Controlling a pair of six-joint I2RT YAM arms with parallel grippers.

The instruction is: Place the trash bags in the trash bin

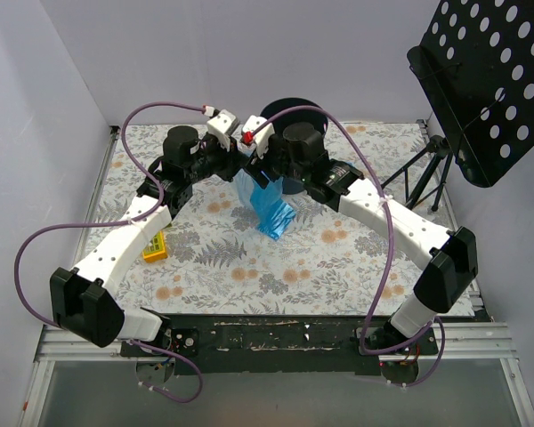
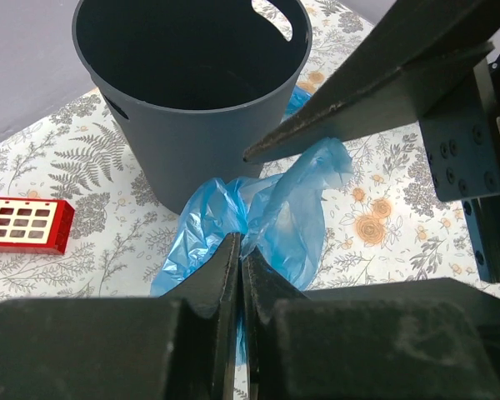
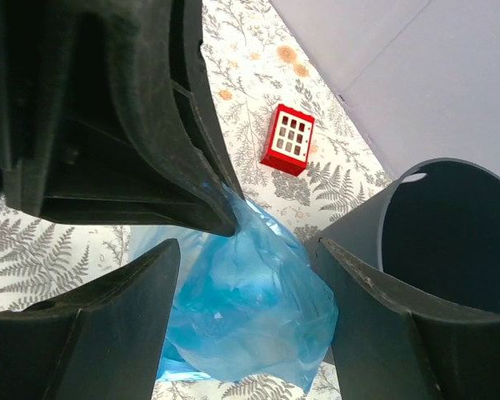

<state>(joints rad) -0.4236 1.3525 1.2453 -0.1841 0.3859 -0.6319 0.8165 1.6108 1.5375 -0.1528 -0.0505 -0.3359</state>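
A crinkly bright-blue trash bag [image 1: 267, 206] hangs over the floral table, just in front of the dark round trash bin [image 1: 289, 114]. My left gripper [image 2: 240, 243] is shut on the bag's upper edge [image 2: 267, 212], with the bin [image 2: 192, 100] close behind it. My right gripper [image 3: 243, 246] is open, its fingers on either side of the hanging bag [image 3: 250, 308] without pinching it. The bin's wall [image 3: 450, 225] is right beside the right finger [image 3: 392, 325]. In the top view both grippers meet above the bag, left [image 1: 244, 169] and right [image 1: 269, 171].
A red-and-white tile [image 2: 27, 225] lies left of the bin and also shows in the right wrist view [image 3: 288, 139]. A small yellow block [image 1: 155, 246] lies by the left arm. A black perforated music stand [image 1: 485, 80] stands at the back right.
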